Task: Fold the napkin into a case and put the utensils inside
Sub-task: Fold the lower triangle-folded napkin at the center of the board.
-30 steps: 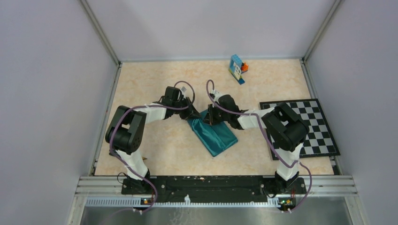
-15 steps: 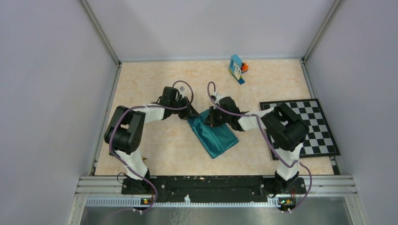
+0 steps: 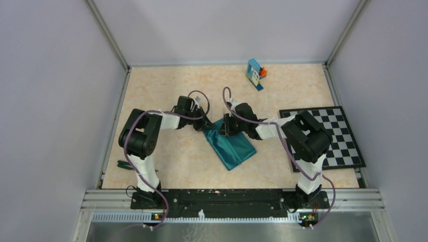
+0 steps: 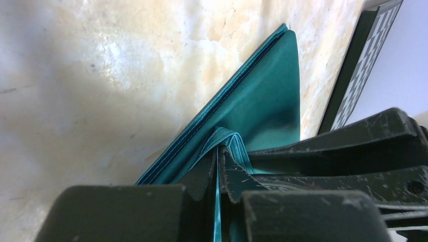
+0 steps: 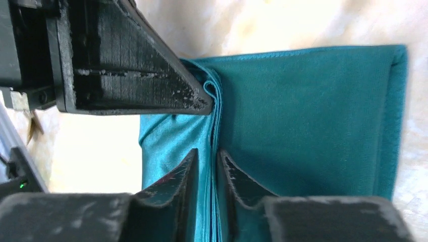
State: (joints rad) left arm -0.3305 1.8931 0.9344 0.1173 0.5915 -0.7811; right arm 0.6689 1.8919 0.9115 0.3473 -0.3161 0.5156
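Note:
The teal napkin lies folded into a slanted narrow rectangle at mid-table, its far end pinched up. My left gripper is at that end's left side; in the left wrist view it is shut on a raised fold of the napkin, a thin sliver of cloth between the tips. My right gripper faces it from the right. Its jaws stand slightly open astride the napkin's stacked edge. A thin dark green piece, perhaps a utensil, lies by the left wall.
A black-and-white checkerboard mat lies at the right, under the right arm's elbow. Blue-orange toy blocks stand near the back wall. Metal frame rails and grey walls bound the table on three sides.
My left jaws have shut onto the cloth fold and the left arm's elbow has swung right. My right jaws have eased a little apart. The napkin has hardly moved.

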